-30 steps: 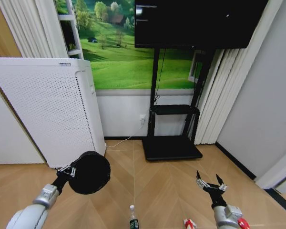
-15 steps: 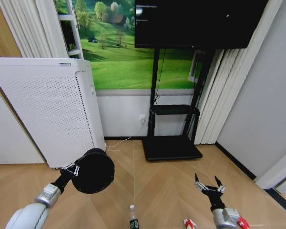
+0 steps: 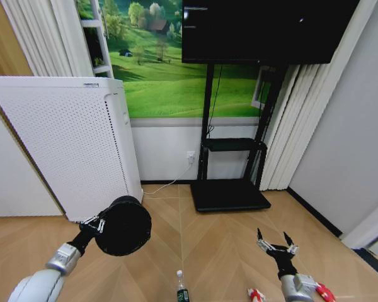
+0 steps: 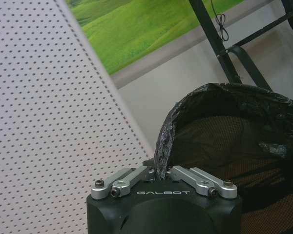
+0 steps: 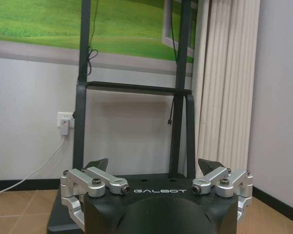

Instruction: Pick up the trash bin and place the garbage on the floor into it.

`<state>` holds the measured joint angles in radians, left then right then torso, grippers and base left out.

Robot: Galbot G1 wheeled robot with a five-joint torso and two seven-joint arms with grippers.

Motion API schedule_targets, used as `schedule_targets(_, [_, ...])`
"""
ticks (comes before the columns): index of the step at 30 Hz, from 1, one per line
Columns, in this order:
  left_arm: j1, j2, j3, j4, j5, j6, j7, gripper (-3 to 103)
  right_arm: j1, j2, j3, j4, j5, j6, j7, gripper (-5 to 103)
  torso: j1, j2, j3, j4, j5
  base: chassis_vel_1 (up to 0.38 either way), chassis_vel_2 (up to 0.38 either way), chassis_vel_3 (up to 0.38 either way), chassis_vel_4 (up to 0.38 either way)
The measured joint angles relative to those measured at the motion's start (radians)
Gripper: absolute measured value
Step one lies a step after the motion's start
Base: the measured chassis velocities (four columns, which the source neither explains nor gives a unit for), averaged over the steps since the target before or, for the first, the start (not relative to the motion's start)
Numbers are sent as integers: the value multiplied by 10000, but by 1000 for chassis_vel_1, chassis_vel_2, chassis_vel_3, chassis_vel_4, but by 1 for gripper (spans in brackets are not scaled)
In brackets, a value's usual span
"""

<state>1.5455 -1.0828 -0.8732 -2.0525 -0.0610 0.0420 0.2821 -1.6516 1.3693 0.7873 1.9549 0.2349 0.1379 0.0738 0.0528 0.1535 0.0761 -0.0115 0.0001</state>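
The trash bin hangs in the air at my left side, lifted clear of the wooden floor and tipped so that its round black open mouth faces my head camera; it sits in front of the lower corner of the tall white perforated appliance. My left end effector is clenched on the bin's rim, and in the left wrist view the fingers pinch the edge of the black plastic liner that is folded over the bin's mouth, with dark mesh showing inside. The garbage lies low on the floor before me: a small clear bottle with a white cap and green label near the middle, a red-and-white wrapper to its right, and another red-and-white piece just beside my right forearm. My right end effector hovers above the floor on my right, released and holding nothing, its dark fingertips spread well apart, pointing toward the black TV stand. The stand carries a large dark screen against a wall with a green meadow picture. A white cable runs from a wall socket down to the floor beside the appliance, and pale pleated curtains hang at the right of the stand
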Motion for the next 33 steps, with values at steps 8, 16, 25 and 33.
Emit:
schedule_targets(8, [-62,5,6,80,-3,42,-31,3,105,-30,-23,-76,54,1,14,100,1,0,0,0,-2,242,257,-239,-246])
schedule_targets(16, [-141,-6,45,152,-13,65,-130,3,203,-58,-54,-148,151,91,-13,100,1,0,-1,-1,2,342,342,-334,-349])
schedule_targets(25, [-183,-52,138,247,-49,327,-579,3,225,-265,-124,-189,129,243,-248,100,1,0,-1,-1,-3,264,225,-256,-256])
schedule_targets(33, [-284,-136,412,267,-303,824,-1269,3,-132,-1062,-344,-289,335,-210,-422,100,1,0,0,-7,4,-10,-16,51,21])
